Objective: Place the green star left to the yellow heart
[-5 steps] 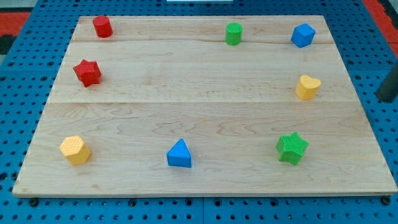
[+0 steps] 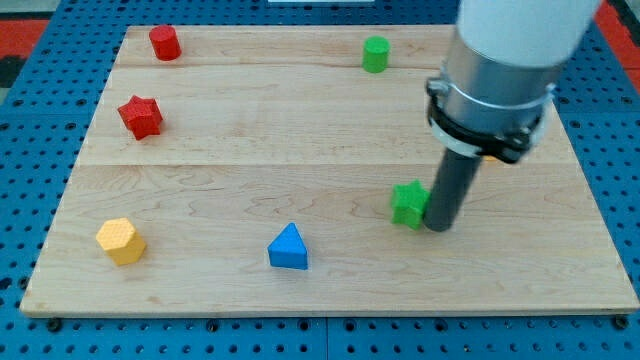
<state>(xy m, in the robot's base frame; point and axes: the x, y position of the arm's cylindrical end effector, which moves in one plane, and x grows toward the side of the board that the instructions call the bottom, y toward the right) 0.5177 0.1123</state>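
The green star point(image 2: 408, 204) lies on the wooden board point(image 2: 250, 150), right of the middle. My tip point(image 2: 439, 228) rests on the board, touching the star's right side. The arm's wide grey body fills the view's upper right and hides the yellow heart and the blue cube.
A green cylinder point(image 2: 375, 54) stands at the view's top, a red cylinder point(image 2: 164, 43) at the top left, a red star point(image 2: 140, 117) below it. A yellow hexagon point(image 2: 121, 241) sits at the bottom left and a blue triangle point(image 2: 289, 248) at the bottom centre.
The arm has come in from the view's right edge over the board. The green star has slid left and slightly up from its earlier spot at the lower right. The yellow heart and blue cube are now hidden.
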